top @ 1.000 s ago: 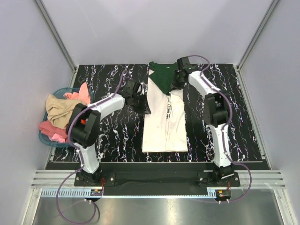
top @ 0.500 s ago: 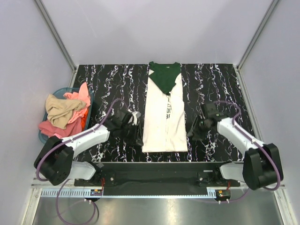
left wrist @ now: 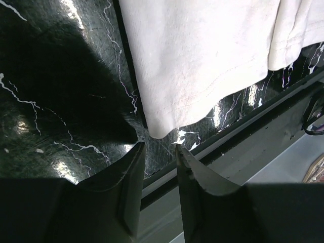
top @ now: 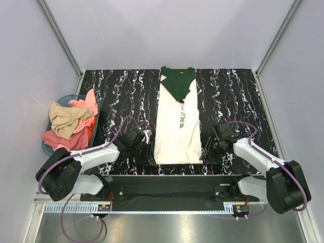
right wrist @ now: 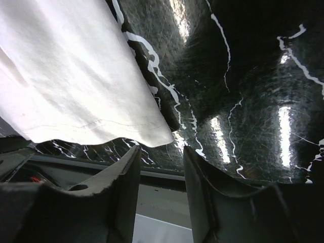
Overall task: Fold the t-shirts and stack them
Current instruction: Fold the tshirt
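Gleaming marbled table, t-shirts, pale walls.

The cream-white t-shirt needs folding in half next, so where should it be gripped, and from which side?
Probably its two near hem corners, from the near side: left gripper on the left corner, right gripper on the right corner. The cream-white t-shirt lies flat as a long strip, and those corners lie bare at its near end.
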You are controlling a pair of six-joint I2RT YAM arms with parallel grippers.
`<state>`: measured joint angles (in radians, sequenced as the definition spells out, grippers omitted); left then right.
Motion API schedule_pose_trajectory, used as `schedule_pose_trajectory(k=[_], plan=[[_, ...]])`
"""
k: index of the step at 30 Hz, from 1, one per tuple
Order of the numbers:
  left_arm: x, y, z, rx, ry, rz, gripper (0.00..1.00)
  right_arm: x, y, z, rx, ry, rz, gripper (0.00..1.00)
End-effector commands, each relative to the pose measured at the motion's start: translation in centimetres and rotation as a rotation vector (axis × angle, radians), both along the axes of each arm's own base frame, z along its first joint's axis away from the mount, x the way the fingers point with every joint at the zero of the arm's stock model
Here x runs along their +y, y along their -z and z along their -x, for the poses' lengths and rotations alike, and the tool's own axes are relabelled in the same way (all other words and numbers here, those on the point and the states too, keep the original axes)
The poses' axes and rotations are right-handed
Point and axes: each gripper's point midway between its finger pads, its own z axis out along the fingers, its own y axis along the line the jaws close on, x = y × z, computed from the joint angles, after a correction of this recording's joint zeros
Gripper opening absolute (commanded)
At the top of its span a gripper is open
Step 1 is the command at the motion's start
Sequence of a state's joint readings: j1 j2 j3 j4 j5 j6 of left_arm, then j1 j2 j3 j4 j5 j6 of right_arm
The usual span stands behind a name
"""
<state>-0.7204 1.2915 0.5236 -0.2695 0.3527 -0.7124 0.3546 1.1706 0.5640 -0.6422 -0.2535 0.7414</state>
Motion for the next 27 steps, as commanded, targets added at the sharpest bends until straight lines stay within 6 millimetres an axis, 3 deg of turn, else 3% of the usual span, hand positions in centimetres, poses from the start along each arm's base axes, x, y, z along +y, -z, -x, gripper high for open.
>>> schedule_pose_trajectory(k=[1,8,12,21,27], plan=[[-0.5,0.0,-1.0,-0.042,-0.027,0.015,0.36,0.6,-0.3,-1.0,-0.029,-0.007,0.009,0.46],[-0.2,0.6,-1.0,-0.030,-0.036,-0.008,0.36,1.0,0.1,-2.0,-0.011,-0.071,0.086,0.45],[-0.3,-0.3,-1.3,-0.051,-0.041,-0.007,0.37,0.2,0.6,-2.0,0.006,-0.088,0.153,0.42],[-0.6,-2.7,-2.4,-0.095,-0.049,0.003,0.38,0.9,1.0,-1.3,0.041,-0.191,0.195,0.38],[-0.6,-2.4,-2.4,-0.083,-0.047,-0.003,0.39,1.0,1.4,-1.5,0.055,-0.271,0.232,0.39]])
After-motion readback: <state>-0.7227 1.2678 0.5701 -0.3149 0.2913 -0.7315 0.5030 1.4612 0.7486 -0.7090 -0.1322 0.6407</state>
